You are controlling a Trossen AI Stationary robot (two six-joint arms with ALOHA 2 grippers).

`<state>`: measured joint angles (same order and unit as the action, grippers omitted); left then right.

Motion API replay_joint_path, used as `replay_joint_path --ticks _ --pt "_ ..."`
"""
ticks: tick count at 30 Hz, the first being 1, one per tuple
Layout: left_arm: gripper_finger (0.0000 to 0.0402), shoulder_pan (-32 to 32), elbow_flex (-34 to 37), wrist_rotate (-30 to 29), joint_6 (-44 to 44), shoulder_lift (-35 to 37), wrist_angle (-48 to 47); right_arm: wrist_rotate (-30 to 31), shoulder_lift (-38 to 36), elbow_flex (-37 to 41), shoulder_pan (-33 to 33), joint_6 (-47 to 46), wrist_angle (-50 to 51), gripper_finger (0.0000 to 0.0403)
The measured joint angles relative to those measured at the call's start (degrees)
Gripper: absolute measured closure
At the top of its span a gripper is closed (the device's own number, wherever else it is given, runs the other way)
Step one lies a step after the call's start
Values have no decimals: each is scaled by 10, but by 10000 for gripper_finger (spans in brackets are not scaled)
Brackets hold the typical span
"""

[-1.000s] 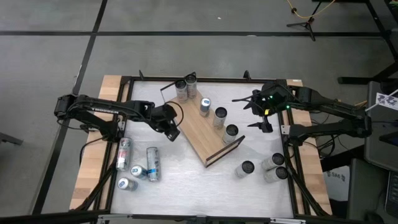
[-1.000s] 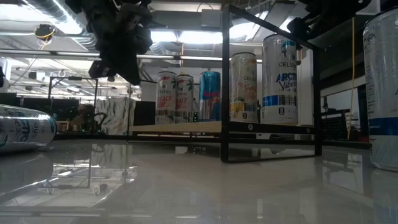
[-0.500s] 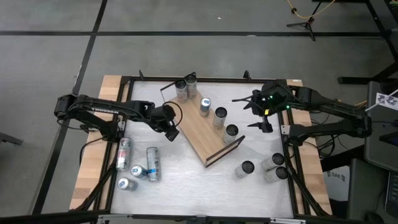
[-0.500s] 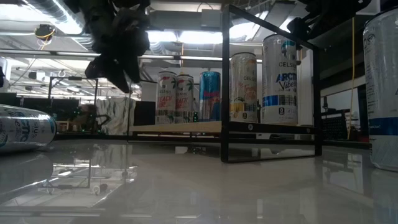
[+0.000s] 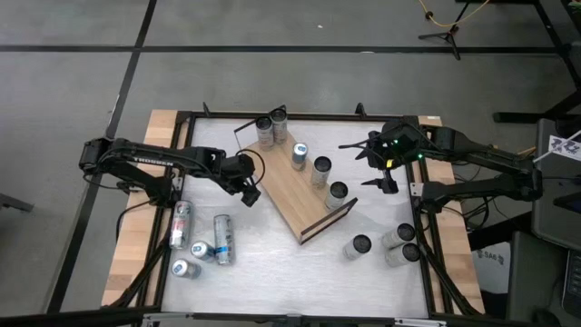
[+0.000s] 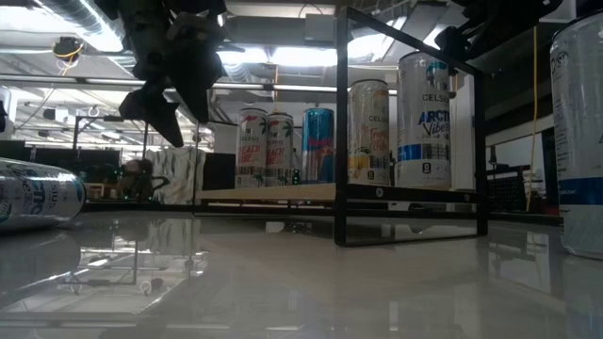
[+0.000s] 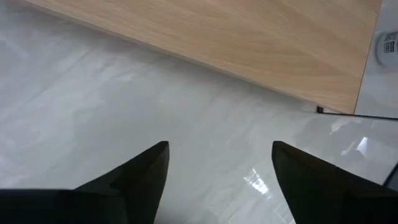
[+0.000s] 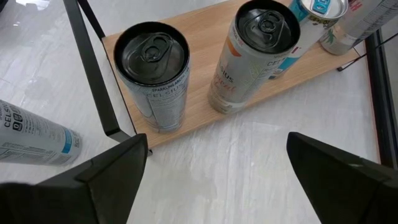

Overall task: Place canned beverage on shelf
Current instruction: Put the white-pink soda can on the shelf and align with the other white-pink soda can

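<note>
The shelf [image 5: 292, 184] is a long wooden board with black wire rails at its short ends, lying slantwise on the white table. Several upright cans stand on it, among them a blue-topped one [image 5: 299, 154] and a dark-topped one [image 5: 337, 193]. My left gripper [image 5: 248, 193] hovers open over bare table beside the shelf's left long edge [image 7: 249, 50], nothing between its fingers [image 7: 146, 177]. My right gripper [image 5: 365, 166] hangs open above the table right of the shelf, looking down on the shelf's cans [image 8: 152, 71]. In the low view the left gripper [image 6: 155, 124] shows at upper left.
Two cans lie on their sides and two stand upright at the table's left [image 5: 223, 238], near the front. Three more stand at the front right [image 5: 359, 246]. A standing can [image 8: 31, 143] is close to the shelf's near rail [image 5: 327, 218]. Bare table lies between the shelf and the left cans.
My left gripper has opened in place, its fingers spreading apart in the low view with nothing between them. Nothing else has moved.
</note>
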<state>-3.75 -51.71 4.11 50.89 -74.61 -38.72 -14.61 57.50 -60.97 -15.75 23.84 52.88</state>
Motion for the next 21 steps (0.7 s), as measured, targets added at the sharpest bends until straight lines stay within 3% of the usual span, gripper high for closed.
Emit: replay_joint_path --ticks 12,21 --pt "127 -10 0 27 0 0 -7 0 0 0 0 0 0 24" --pt "127 -42 0 120 67 0 -154 0 0 0 0 0 0 24"
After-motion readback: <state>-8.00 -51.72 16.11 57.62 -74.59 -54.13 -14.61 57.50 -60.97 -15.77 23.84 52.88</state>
